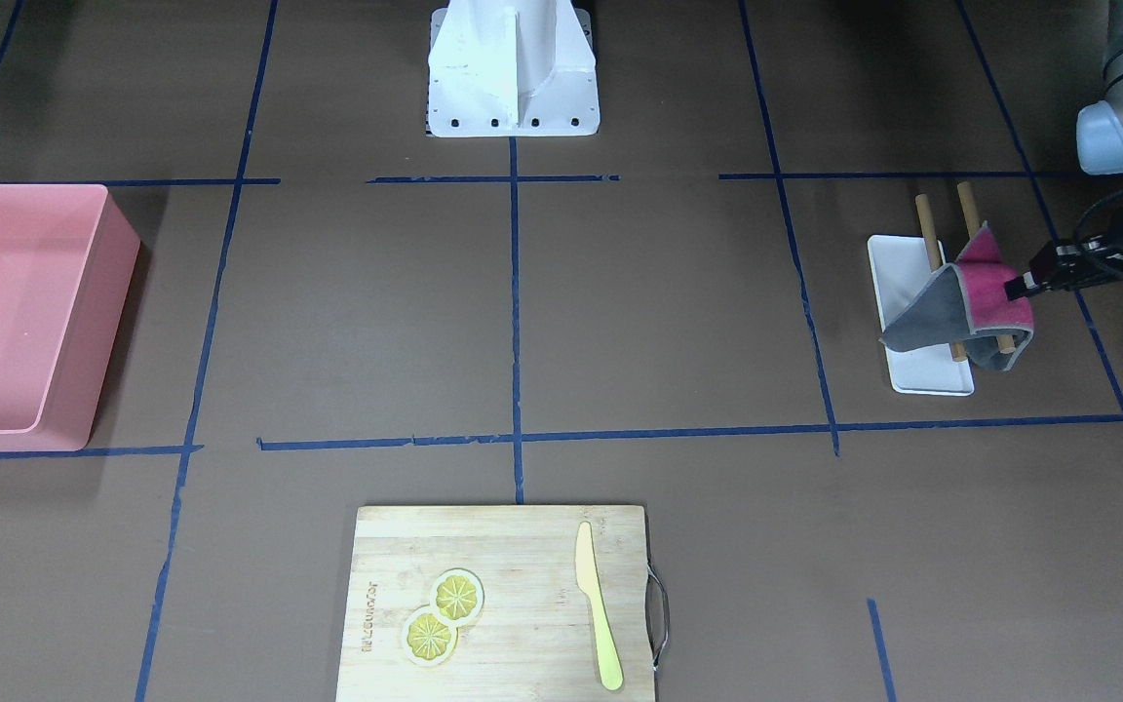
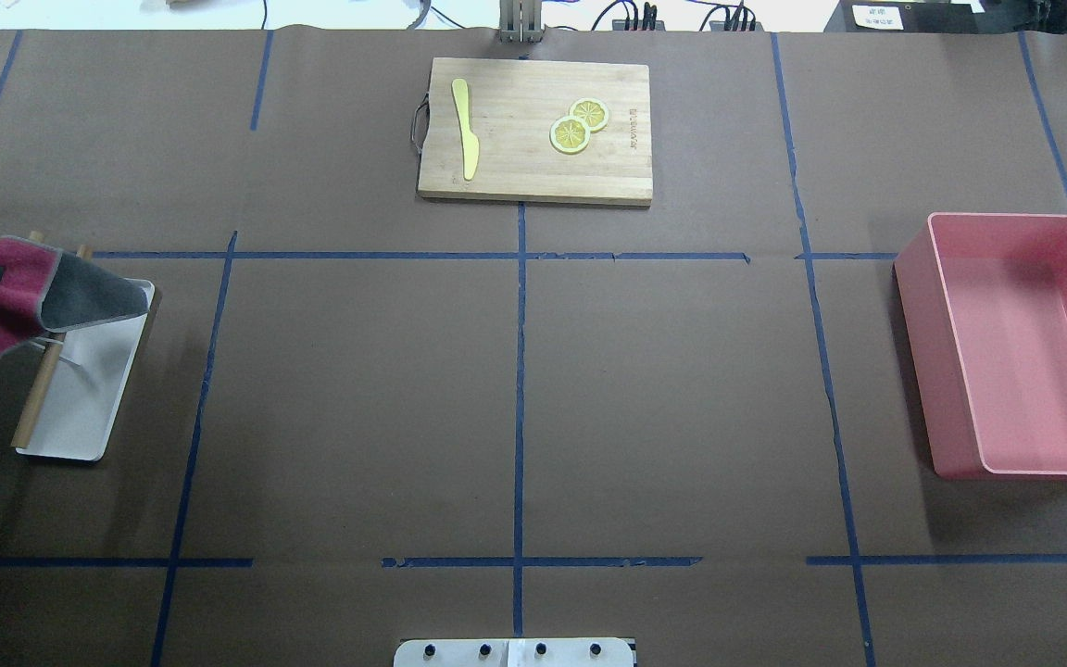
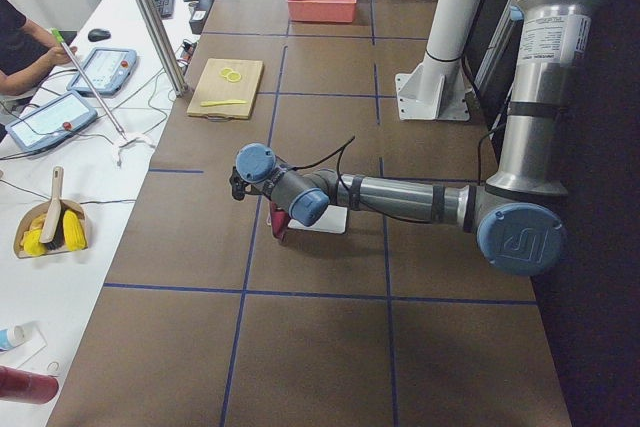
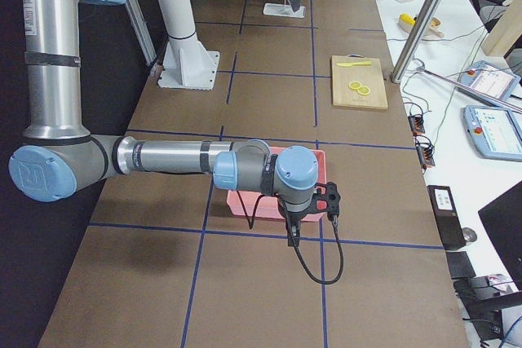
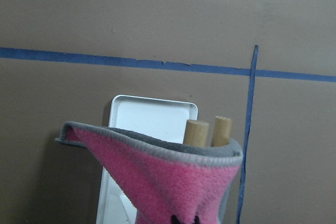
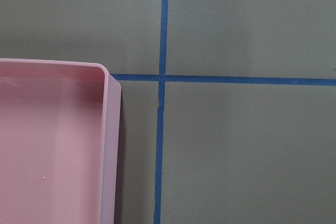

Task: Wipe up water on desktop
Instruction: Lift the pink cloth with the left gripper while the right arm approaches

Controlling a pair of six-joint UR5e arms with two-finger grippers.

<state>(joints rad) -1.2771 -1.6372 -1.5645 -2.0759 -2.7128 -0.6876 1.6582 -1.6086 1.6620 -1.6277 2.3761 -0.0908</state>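
Front view: left fingers (image 1: 1020,288) pinch the middle of the fleecy pink-and-grey cloth (image 1: 927,320), which is draped over round wooden pegs (image 1: 929,234) just beyond them, likely hung to dry. Overhead: the matte brown bench (image 2: 357,398) spreads away from those fingers, with no water I can spot. Right side: right fingers (image 4: 329,198) beside the pink tub (image 4: 245,205), open and empty.
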